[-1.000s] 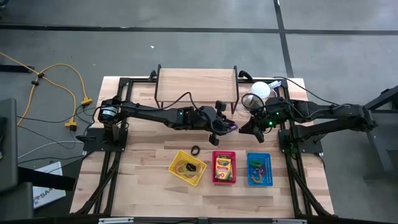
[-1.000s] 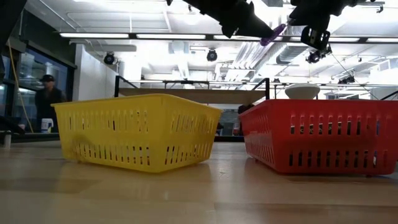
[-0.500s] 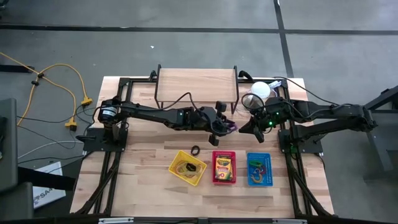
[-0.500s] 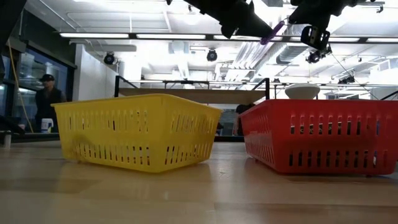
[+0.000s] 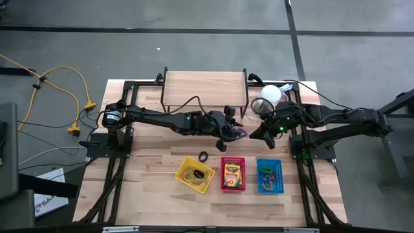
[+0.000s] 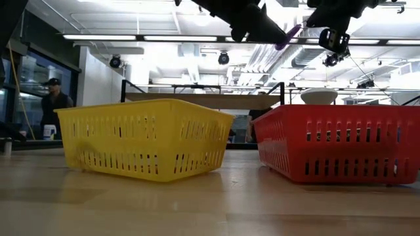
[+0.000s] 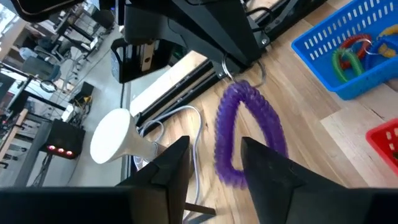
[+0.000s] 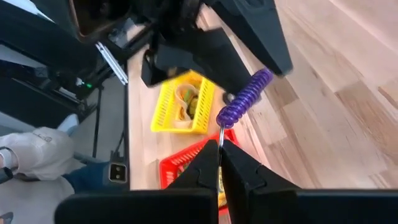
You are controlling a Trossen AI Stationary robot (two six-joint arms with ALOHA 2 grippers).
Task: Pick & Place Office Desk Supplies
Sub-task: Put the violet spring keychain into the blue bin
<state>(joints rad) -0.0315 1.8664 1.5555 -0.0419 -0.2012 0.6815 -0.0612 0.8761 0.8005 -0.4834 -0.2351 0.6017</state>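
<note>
Right gripper (image 8: 221,152) clamped on purple coil's (image 8: 244,98) ring; left gripper (image 7: 214,163) apart.

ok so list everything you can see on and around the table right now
purple coil loop: one, purple, in the air between the two grippers, above the table
yellow basket: one, table front, holds tan loops
red basket: one, middle, holds a crayon box
blue basket: one, right of red, holds coloured rings
black ring: one, on the table behind the yellow basket
wooden shelf: one, table rear
white dome: one, rear right
person: one, in the room's background
left gripper: open beside the coil
right gripper: shut on the coil's metal ring
</note>
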